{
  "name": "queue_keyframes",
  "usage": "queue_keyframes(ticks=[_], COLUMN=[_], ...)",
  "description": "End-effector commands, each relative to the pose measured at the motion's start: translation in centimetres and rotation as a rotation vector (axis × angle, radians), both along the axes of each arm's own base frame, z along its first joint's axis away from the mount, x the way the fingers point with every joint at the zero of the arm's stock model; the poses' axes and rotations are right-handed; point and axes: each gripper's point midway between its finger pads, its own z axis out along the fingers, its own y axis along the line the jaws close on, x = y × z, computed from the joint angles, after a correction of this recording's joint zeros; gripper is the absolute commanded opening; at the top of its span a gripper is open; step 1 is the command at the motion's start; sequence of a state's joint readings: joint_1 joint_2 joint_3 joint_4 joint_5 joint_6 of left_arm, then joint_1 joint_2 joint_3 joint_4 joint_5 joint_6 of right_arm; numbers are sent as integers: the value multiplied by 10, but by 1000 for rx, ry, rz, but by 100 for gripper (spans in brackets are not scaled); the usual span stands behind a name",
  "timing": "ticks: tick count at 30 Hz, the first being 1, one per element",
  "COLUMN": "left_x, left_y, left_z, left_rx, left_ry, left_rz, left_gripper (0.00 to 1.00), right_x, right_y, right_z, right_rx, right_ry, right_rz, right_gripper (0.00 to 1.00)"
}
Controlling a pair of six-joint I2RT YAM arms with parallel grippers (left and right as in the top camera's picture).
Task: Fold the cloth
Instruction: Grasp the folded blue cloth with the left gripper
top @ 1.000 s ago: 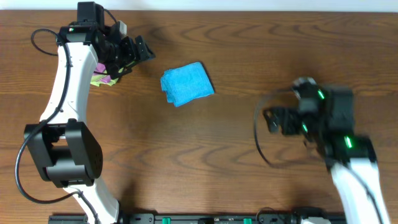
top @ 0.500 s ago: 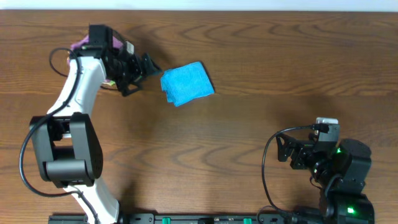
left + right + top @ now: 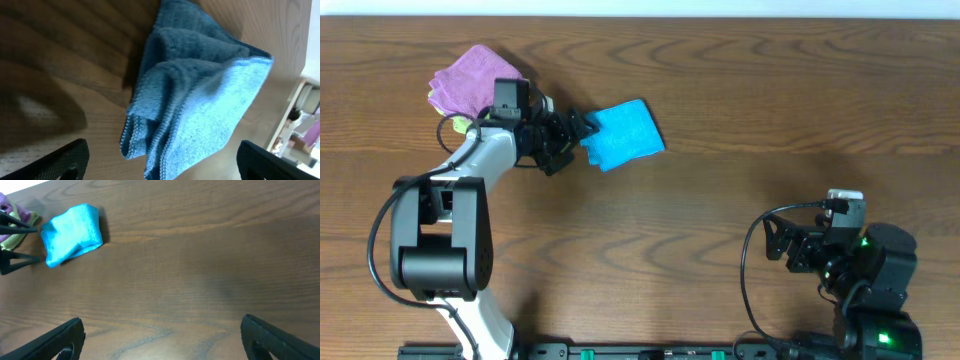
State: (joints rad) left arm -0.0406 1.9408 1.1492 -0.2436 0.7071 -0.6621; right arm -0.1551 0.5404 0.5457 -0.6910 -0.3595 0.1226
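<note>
cloth (image 3: 622, 134) far centre-left, bunched | left gripper (image 3: 572, 140) spread wide, empty, at its left edge | right gripper (image 3: 772, 247) wide, empty, near right | suggest: pinch one corner layer only, lift low

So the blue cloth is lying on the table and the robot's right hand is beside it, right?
No, it's the left gripper beside the blue cloth on the table; the right gripper is far off. The overhead view shows it.
</note>
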Motion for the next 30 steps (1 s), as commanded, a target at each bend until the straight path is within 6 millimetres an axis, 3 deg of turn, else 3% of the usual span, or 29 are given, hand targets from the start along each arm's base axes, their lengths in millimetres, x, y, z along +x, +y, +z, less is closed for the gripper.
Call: queue_keyframes(ticks=[1,13,19,21,25,27,29,30], left_x=[-4,-4,-9,-11,-11,-11,-9,-8], left_y=[-5,-22,-36,-40,-46,-49,-52,-54], left_z=[0,-17,-48,-59,-78,-86,-88,-87], left_rx=[-26,65,68,70,67,63,41,34], left_ry=[26,28,81,91,100,100,90,81], left_rz=[43,74,58,48,32,25,15,12], left_gripper=[95,96,100,82,57,36,9,6], right_x=[-1,-1,-1,-1,-1,-1,-1,-1], right_y=[-1,-1,-1,-1,-1,-1,-1,-1], right_z=[-1,-1,-1,-1,-1,-1,-1,-1], right_rx=[13,13,13,13,13,13,13,13], right_ry=[3,3,3,3,3,3,3,3], right_rz=[-11,-11,-11,-11,-11,-11,-11,-11], right_gripper=[99,99,99,99,99,99,99,99])
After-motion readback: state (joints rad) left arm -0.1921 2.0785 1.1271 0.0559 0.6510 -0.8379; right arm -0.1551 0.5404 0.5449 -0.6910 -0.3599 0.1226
